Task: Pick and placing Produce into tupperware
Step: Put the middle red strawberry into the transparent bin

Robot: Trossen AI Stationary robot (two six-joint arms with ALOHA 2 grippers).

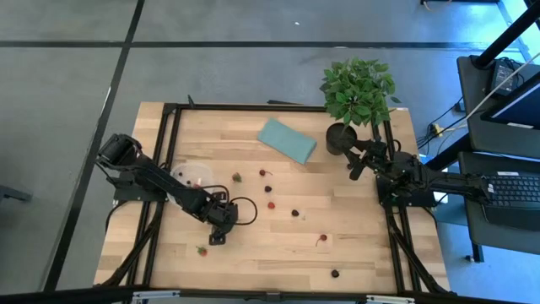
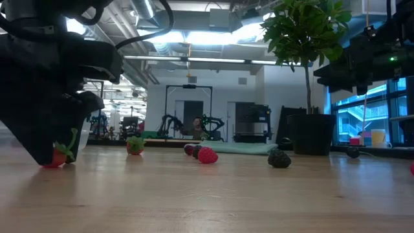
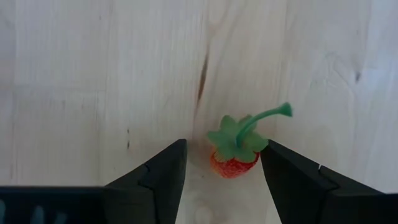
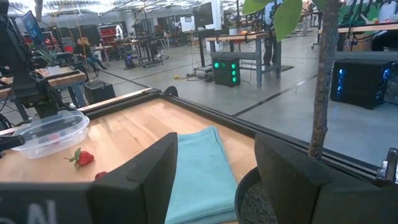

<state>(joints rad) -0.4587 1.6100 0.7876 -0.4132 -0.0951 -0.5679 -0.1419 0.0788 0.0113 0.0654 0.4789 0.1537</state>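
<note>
- Clearly the left gripper (image 3: 224, 163) stands low over the front-left part of the table (image 1: 278, 253), fingers spread with a small strawberry (image 3: 235, 163) between them. The jaws are open and not yet pressing on it, so nothing is held. I judge it is placed this way to close on the berry next.
- Just behind that arm lies the tupperware (image 1: 193, 175), a clear shallow container near the left frame rail. The way from berry to container looks short, and I would say it is free.
- Further to the middle, the other produce (image 1: 271, 204) is scattered, red and dark pieces well apart from each other, so there is room to come down on each one alone. One dark berry (image 1: 335, 274) sits near the front edge.
- Behind the middle lies a teal cloth (image 1: 287, 139), away from the berries.
- At the right, the right gripper (image 1: 358, 166) waits beside the potted plant (image 1: 356, 93), open and empty, close to the right edge.
</note>
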